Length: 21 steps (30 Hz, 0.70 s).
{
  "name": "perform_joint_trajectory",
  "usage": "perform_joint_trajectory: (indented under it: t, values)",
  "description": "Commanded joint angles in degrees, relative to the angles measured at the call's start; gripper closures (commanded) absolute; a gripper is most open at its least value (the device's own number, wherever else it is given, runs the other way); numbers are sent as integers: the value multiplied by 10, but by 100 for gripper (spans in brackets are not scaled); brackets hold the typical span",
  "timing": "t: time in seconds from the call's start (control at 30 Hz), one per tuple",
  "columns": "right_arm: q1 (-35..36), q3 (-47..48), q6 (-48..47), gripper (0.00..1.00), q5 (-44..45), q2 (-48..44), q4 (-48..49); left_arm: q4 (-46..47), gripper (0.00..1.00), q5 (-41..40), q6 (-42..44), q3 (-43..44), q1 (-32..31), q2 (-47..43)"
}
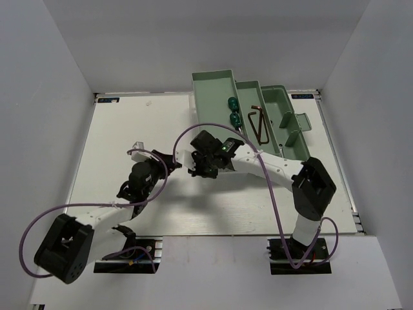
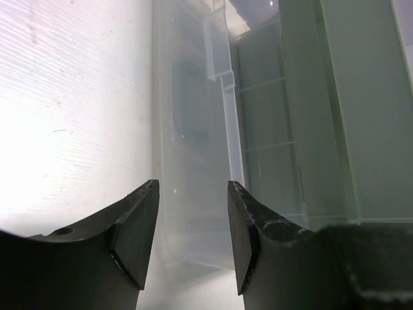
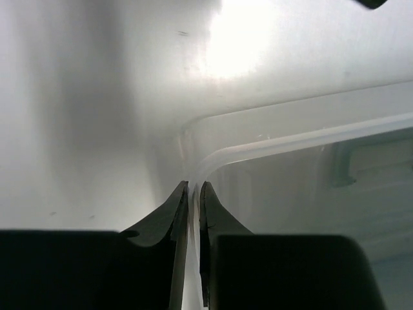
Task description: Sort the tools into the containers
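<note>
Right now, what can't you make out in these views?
Wrenches: none in any view; the right arm covers part of the table from above.
Translucent box: outline lost against white table in top view.
Hex keys: too small to count from above.

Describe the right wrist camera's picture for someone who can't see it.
The right gripper, seen from just behind, is closed to a thin slit and appears to pinch the rounded corner of a translucent box. A white table under bright glare fills the rest.
</note>
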Motion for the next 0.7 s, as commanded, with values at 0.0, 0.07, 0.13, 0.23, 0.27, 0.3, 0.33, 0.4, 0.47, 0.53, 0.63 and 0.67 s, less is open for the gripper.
perform_joint_trajectory:
  t: [0.0,0.07,0.13,0.23,0.27,0.3,0.33,0.4,0.47,0.53,0.63,0.67]
  values:
    - [13,65,46,100,-126,-12,-76,-61,43,-23,21,-14,8,-61]
    - [17,80,31,100,-101,-12,-82,-81,43,-23,27,-19,8,-82]
    - [18,84,74,100,-24,-12,-49,-87,43,-23,27,-24,8,-108]
    - [12,90,141,100,3,-16,-25,-102,43,-29,27,-36,8,-135]
    - [8,107,169,100,1,-14,-32,-102,43,-29,27,-36,8,-135]
    - [8,115,177,100,-40,-6,-42,-107,43,-29,27,-36,8,-141]
    - [5,122,195,100,-54,2,-49,-107,43,-29,27,-41,8,-141]
    - [4,144,218,100,-104,10,-63,-107,43,-24,27,-41,8,-141]
    - [1,162,225,100,-152,20,-70,-107,43,-24,27,-41,8,-141]
    - [1,175,224,100,-142,14,-62,-114,43,-24,22,-41,8,-135]
    - [-10,206,221,100,-136,5,-63,-105,45,-29,22,-41,8,-107]
    - [-11,214,218,100,-137,3,-67,-97,45,-29,22,-41,8,-96]
